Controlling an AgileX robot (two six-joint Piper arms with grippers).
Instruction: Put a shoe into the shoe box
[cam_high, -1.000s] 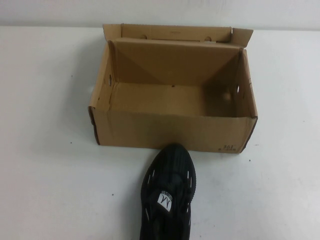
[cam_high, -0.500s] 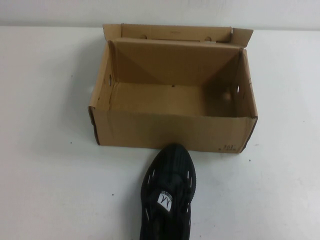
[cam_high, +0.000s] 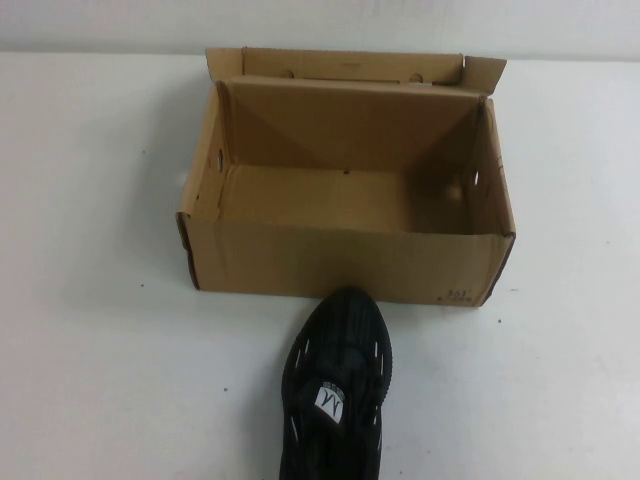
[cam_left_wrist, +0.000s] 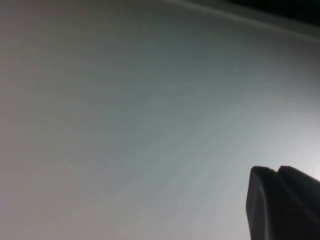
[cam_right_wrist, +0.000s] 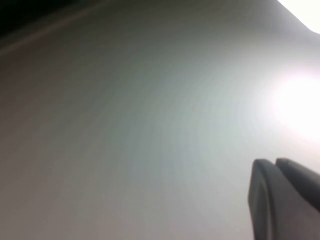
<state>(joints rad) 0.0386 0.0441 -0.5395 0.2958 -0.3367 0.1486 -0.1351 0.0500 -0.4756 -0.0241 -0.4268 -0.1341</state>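
The black shoe (cam_high: 335, 385) lies on the white table at the near edge, with its toe pointing at the front wall of the shoe box (cam_high: 340, 262) and almost touching it. Its white tongue label faces up. The brown cardboard box stands open and empty, with its flaps up at the back. Neither gripper shows in the high view. My left gripper (cam_left_wrist: 276, 169) is shut and empty and points up at a pale blank surface in the left wrist view. My right gripper (cam_right_wrist: 274, 161) is shut and empty and points up at a pale blank surface in the right wrist view.
The white table (cam_high: 90, 300) spreads to the left and right of the box and shoe. A wall edge runs behind the box.
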